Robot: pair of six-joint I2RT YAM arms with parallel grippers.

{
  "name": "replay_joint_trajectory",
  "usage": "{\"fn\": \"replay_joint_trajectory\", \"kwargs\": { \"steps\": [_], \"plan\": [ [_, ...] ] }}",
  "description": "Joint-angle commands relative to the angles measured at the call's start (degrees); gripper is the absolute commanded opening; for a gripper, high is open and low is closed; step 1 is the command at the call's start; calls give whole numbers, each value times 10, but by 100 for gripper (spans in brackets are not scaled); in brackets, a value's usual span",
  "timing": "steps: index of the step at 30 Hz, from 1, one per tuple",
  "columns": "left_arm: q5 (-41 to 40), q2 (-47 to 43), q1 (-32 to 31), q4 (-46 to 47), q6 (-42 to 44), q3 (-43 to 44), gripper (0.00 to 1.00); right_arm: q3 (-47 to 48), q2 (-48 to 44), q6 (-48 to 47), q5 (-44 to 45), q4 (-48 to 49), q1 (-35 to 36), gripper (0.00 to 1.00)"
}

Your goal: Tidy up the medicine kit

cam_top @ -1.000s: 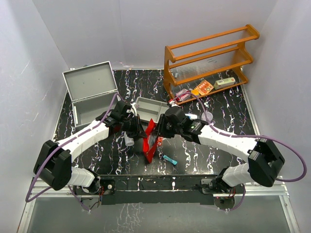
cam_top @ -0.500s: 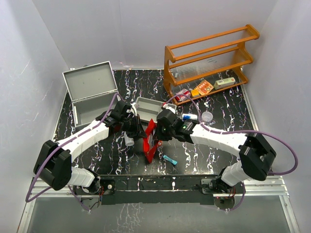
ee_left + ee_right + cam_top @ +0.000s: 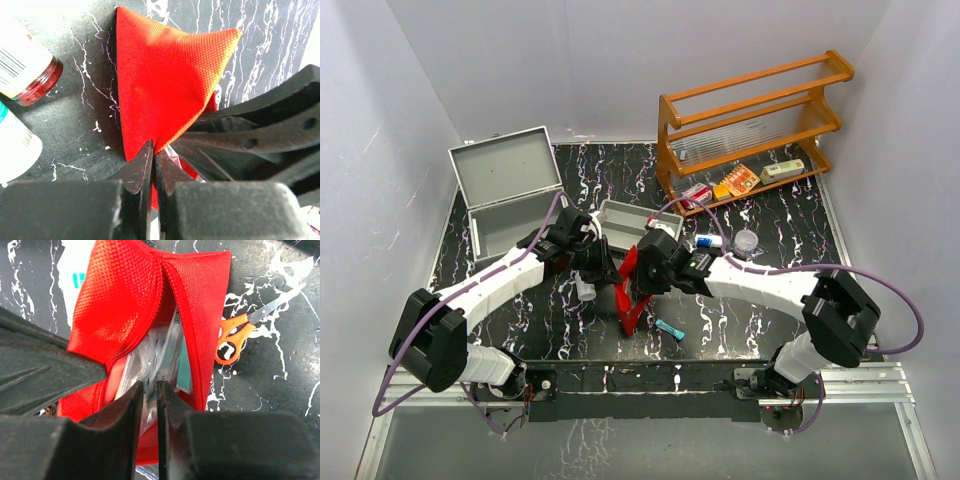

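- The medicine kit (image 3: 505, 175) is sitting open at the back left of the tabletop (image 3: 560, 320), well apart from both pincers.
- The left pincer (image 3: 154, 147) is pinching the edge of the red pouch (image 3: 165, 85).
- The right pincer (image 3: 150, 386), narrowed, is reaching into the pouch mouth; whether it is gripping anything is unclear.

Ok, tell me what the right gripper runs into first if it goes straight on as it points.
The right gripper points into the open mouth of the red pouch; the clear plastic packets inside come first. Its tips look nearly on them, though depth is unclear.
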Motion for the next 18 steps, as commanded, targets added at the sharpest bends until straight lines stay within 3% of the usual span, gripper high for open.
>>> {"fn": "replay_joint_trajectory", "kwargs": {
  "steps": [1,7,13,18],
  "plan": [
    [-7,-12,4,-23,12,12,0,37,-67,-6,28,16,3,20],
    [-10,-13,8,-30,21,17,0,31,-137,-6,98,-19,3,33],
    [-14,-10,14,-44,33,25,0,-6,-161,17,174,-46,1,34],
    [-14,-11,22,-52,41,25,0,-9,-131,38,190,-86,1,29]
  ]
}}
